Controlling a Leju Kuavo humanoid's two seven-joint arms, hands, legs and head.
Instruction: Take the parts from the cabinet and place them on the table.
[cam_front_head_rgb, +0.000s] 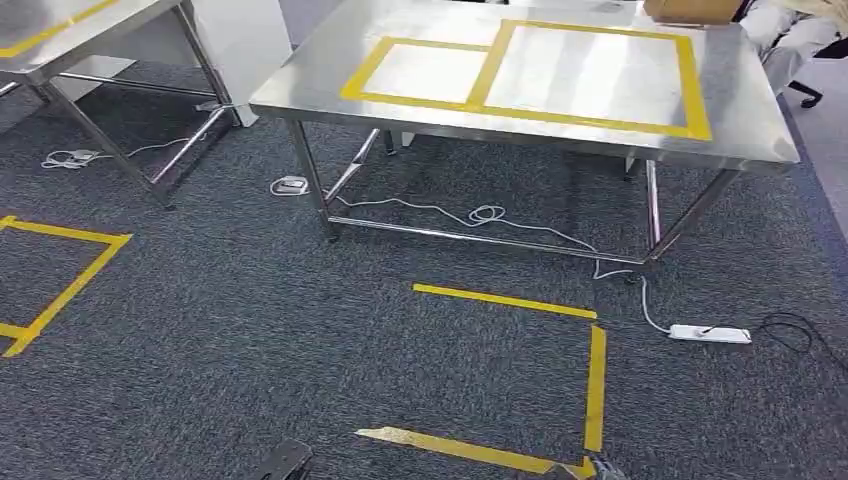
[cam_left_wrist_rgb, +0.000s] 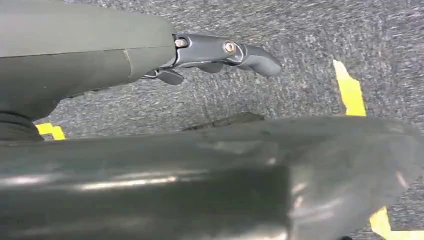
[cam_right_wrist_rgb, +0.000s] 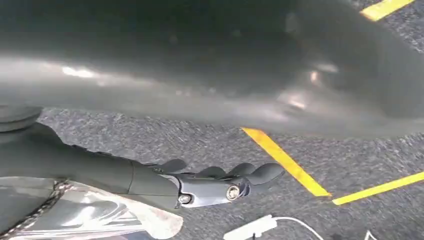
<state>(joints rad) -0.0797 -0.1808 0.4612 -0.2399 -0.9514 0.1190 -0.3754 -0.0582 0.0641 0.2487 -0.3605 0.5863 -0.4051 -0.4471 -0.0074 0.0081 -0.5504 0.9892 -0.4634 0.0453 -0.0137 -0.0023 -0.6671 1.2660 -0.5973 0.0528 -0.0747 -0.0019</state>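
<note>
We see the steel tabletop (cam_front_head_rgb: 740, 110) with yellow tape rectangles at upper centre, its long side running left-right. Both the left robot hand (cam_left_wrist_rgb: 220, 55) and right robot hand (cam_right_wrist_rgb: 220, 182) seem loosely spread, holding nothing, above grey carpet (cam_front_head_rgb: 250, 320); a white power strip (cam_front_head_rgb: 710, 334) lies lower right.

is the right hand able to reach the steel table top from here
Probably not yet: the right hand hangs low over the carpet, empty, and the table stands across open floor ahead.

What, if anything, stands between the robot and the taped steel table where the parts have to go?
Nothing solid: only carpet with flat yellow floor tape lies before the table. A white cable and power strip lie by its legs.
</note>
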